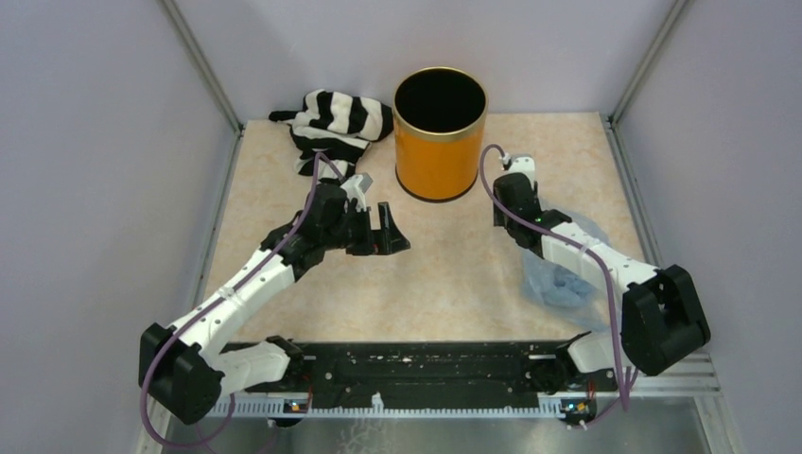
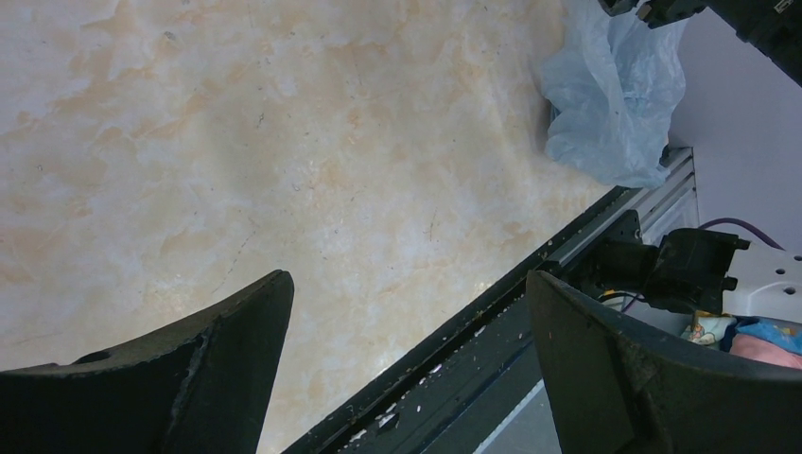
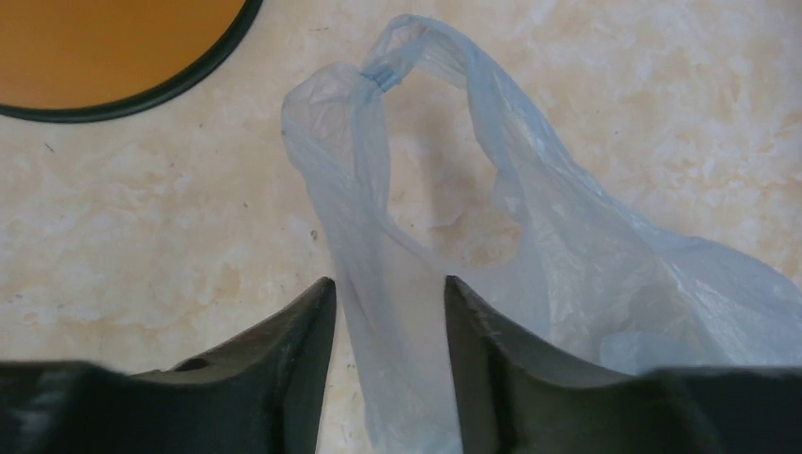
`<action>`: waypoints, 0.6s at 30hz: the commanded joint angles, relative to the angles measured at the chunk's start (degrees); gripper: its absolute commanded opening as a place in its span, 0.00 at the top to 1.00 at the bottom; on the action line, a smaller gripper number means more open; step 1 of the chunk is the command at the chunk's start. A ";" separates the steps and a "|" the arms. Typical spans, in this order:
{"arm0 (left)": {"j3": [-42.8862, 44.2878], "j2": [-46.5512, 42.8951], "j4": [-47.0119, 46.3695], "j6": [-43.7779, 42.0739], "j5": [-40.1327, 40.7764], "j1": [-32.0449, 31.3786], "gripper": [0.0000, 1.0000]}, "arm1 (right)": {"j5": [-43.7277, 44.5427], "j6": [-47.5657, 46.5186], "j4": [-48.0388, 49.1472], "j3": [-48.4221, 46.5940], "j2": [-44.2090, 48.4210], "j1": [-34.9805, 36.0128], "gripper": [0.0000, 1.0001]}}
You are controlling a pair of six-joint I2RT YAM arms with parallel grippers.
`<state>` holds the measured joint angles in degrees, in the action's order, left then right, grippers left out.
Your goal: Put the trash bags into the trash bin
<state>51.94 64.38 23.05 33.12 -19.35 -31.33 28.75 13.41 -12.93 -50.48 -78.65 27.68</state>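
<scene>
From above, the small orange cylindrical trash bin with a black inside [image 1: 435, 165] stands upright at the middle of the far edge of the marbled beige desk [image 1: 444, 284]. A black-and-white striped cloth [image 1: 336, 121] lies just beside it, toward the far-left corner. The thin, crinkly, translucent light-blue plastic trash bag [image 1: 560, 284] sits crumpled near the right edge, partly under the right arm [image 1: 579, 248]. The left gripper [image 1: 386, 232] hangs in the middle of the desk, jaws spread and holding nothing.

In the left wrist view there is only bare desk between those wide fingers. The bag is well apart, toward the near-right corner.

In the right wrist view the right gripper [image 3: 388, 295] has narrowed its jaws either side of one twisted handle strand of the bag, below the knot of the loop. The plastic fills the gap, but I cannot tell whether the fingers really bite it. The bin's base shows near, toward the far edge.

To my eye the step in hand is securing this grasp. It wants a full squeeze on the bunched strand, not the loose film. Then a lift high enough for the trailing body to clear the rim, and a release centred over the opening, so the light bag doesn't drape outside.
</scene>
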 commanded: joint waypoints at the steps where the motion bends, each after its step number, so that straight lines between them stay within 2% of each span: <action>1: -0.89 -1.56 -2.66 0.63 0.63 -0.22 0.01 | 0.14 1.60 0.81 -1.46 1.79 -0.26 0.67; 3: -1.16 -1.62 -2.89 1.15 0.70 -0.22 0.02 | -2.82 2.86 -0.20 -1.75 2.84 -0.26 0.92; 4: -1.36 -1.64 -3.04 1.48 0.53 -0.21 0.02 | -4.79 3.76 -0.73 -1.83 3.38 -0.25 0.99; 10: -2.43 -1.50 -4.31 4.22 -0.33 -0.09 0.02 | -17.98 10.04 -0.25 -0.07 9.16 2.94 1.00; 18: -4.47 -1.45 -7.83 6.14 -1.68 1.01 0.02 | -26.23 15.93 5.38 3.34 12.36 13.46 1.00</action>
<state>48.56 64.23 20.29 37.87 -19.38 -31.11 8.99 24.80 -12.29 -49.47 -67.92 37.17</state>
